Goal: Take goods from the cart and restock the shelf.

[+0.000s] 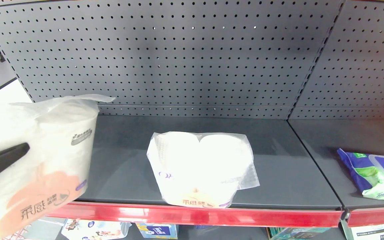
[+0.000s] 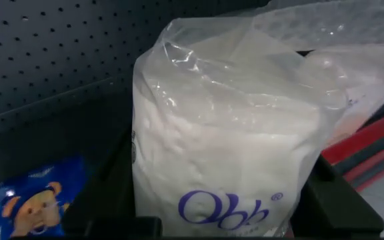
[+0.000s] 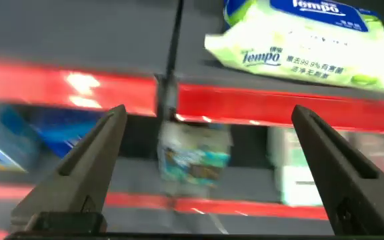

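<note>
My left gripper [image 2: 219,203] is shut on a plastic-wrapped pack of toilet rolls [image 1: 35,160], held at the left end of the grey shelf [image 1: 285,173], in front of its red edge strip [image 1: 195,215]. One black finger [image 1: 6,156] lies across the pack's side. A second, similar pack of rolls [image 1: 200,166] stands on the shelf's middle, near the front edge. My right gripper [image 3: 209,167] is open and holds nothing. It faces the red edge strip [image 3: 245,107], lower than a green and blue wipes pack [image 3: 299,40].
The wipes pack [image 1: 375,176] lies on the adjoining shelf section to the right. A perforated back panel [image 1: 178,56] closes the shelf behind. More packaged goods [image 1: 91,230] sit on the lower shelf. Bare shelf lies either side of the middle pack.
</note>
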`<state>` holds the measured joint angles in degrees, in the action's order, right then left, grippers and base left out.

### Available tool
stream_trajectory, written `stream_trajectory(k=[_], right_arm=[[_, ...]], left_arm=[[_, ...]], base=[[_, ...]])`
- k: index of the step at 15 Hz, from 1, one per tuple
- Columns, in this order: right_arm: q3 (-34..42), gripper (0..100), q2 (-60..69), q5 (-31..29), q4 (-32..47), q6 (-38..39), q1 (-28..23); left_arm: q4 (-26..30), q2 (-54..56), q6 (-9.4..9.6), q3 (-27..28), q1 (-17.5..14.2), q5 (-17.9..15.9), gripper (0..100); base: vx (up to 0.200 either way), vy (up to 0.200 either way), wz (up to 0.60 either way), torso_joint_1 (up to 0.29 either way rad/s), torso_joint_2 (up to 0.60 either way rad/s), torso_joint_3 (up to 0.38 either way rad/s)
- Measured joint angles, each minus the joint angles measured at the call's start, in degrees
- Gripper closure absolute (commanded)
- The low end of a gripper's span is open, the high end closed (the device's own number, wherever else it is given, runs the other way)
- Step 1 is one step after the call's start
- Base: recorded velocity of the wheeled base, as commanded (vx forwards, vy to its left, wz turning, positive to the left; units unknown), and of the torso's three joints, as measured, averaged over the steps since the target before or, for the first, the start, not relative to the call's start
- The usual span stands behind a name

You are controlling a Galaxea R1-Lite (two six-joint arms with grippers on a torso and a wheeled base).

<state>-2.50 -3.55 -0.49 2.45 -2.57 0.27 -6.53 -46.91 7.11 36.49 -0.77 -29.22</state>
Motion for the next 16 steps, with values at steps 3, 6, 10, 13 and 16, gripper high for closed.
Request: stream_trajectory(k=[3, 6, 10, 13, 16], right_arm=[[0.0, 0, 2.56, 6.64, 0.0, 1.27, -0.02], [-0.13, 0, 3.15, 8.42, 0.09, 1.1, -0.02], [-0.33, 0, 3.41, 7.33, -0.02, 1.46, -0.02], [-0.15, 0, 3.5, 2.38, 0.01, 3.41, -0.05], [0.07, 0, 3.52, 3.93, -0.05, 2.89, -0.13]], left_arm=[[-3.58, -3.63, -4.82, 2.65, 4.86, -0.12, 100], [-11.69, -8.7, -5.25, 3.67, 6.22, -0.12, 100], [-14.75, -13.14, -5.36, 4.08, 8.2, -2.26, 100], [-14.76, -14.88, -5.39, 4.47, 9.52, -2.66, 100], [-14.75, -16.04, -5.39, 4.94, 10.13, -3.01, 100]], base=[[0.0, 0.0, 0.0, 0.0, 0.0, 0.0], [0.0, 0.0, 0.0, 0.0, 0.0, 0.0], [0.0, 0.0, 0.0, 0.0, 0.0, 0.0], [0.0, 0.0, 0.0, 0.0, 0.0, 0.0], [0.0, 0.0, 0.0, 0.0, 0.0, 0.0]])
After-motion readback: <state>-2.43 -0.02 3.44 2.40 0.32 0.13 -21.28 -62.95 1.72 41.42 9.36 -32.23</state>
